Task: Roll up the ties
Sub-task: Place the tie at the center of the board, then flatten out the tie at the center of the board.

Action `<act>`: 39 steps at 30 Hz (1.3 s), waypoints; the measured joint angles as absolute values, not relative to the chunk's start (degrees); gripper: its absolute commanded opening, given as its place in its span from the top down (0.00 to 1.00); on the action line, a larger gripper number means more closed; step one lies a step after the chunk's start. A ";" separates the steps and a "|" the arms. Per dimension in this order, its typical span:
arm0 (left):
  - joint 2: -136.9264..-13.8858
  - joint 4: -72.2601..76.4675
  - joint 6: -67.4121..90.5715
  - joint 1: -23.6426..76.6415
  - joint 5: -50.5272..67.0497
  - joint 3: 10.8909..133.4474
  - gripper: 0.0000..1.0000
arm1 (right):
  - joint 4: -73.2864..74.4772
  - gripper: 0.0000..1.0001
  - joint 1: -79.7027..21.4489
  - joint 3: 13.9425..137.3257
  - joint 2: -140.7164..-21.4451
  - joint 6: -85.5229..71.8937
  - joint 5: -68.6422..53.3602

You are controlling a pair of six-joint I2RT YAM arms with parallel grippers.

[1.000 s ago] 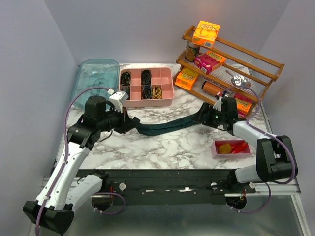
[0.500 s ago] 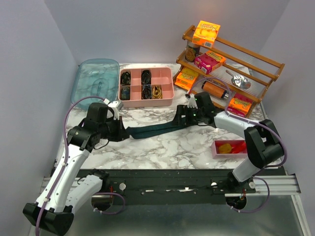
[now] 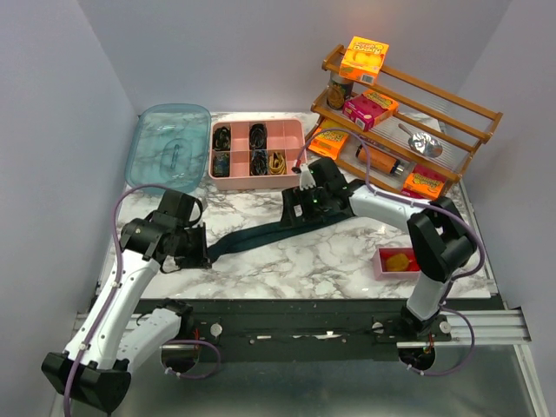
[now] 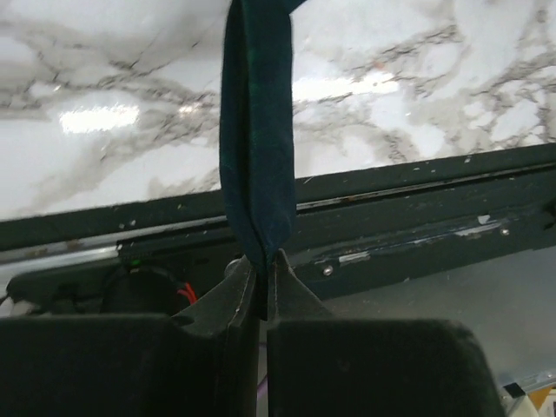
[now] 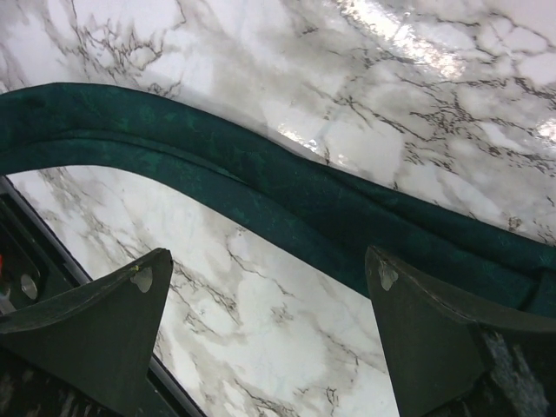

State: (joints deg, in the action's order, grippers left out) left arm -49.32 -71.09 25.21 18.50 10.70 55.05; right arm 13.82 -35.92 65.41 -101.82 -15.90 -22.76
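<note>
left fingers (image 4: 228, 304) clench one end of the dark teal necktie (image 4: 256, 130); right fingers (image 5: 95, 330) stand spread wide, grasping nothing, the necktie crossing the table (image 5: 261, 347) just beyond their tips.

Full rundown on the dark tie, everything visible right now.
The tie is a long, narrow dark-teal fabric strip, unrolled, lying in a gentle curve across the marble table. The left gripper pinches its narrow end near the table's front edge. The right gripper stands open over the wider stretch.
</note>
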 measured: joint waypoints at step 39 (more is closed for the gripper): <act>-72.20 -41.76 38.92 19.79 8.56 42.87 0.50 | 24.05 0.00 -50.13 85.21 -117.86 -0.14 -1.76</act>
